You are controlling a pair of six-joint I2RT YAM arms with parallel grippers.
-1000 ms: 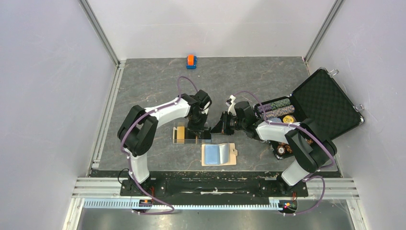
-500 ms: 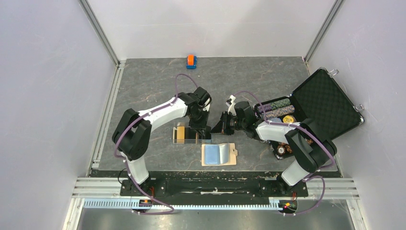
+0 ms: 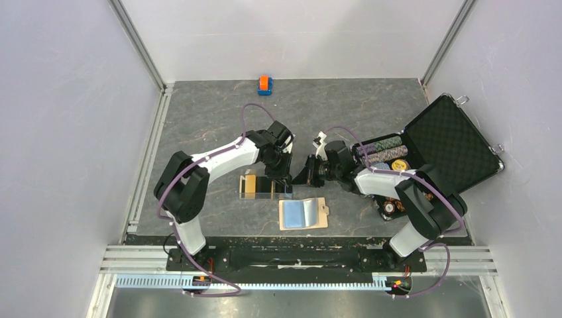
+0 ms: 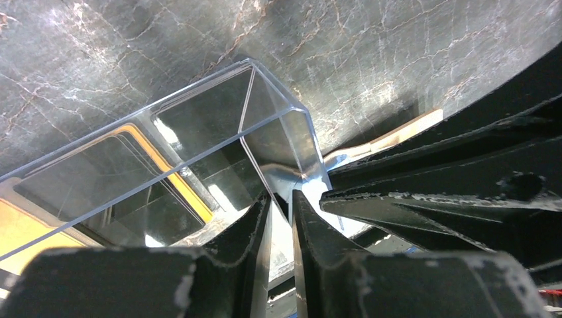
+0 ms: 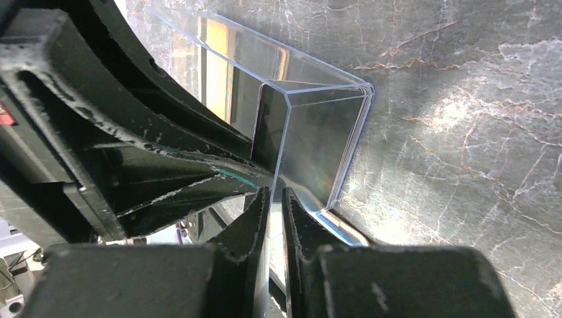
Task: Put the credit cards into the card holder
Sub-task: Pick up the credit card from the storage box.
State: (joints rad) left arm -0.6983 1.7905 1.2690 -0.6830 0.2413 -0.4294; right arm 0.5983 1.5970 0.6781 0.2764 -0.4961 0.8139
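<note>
— What has been altered?
— The left pincer [image 4: 280,199], shut a second ago, is now parted slightly about the end wall of the clear box [image 3: 265,187]. The right pincer [image 5: 274,192] is kept pinched on that same end.
— And the credit cards [image 3: 250,186]?
— Gold and black ones are left in the box on the table [image 3: 199,119]. A light blue card [image 3: 298,212] lies on the card holder [image 3: 323,213], just nearer. No card is judged gripped yet.

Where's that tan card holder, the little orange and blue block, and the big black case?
card holder [image 3: 323,213]: overhead view, tan edge near its tab.
orange-and-blue block [image 3: 265,83]: overhead view, its orange top.
black case [image 3: 452,140]: overhead view, foam lining of the open lid.
</note>
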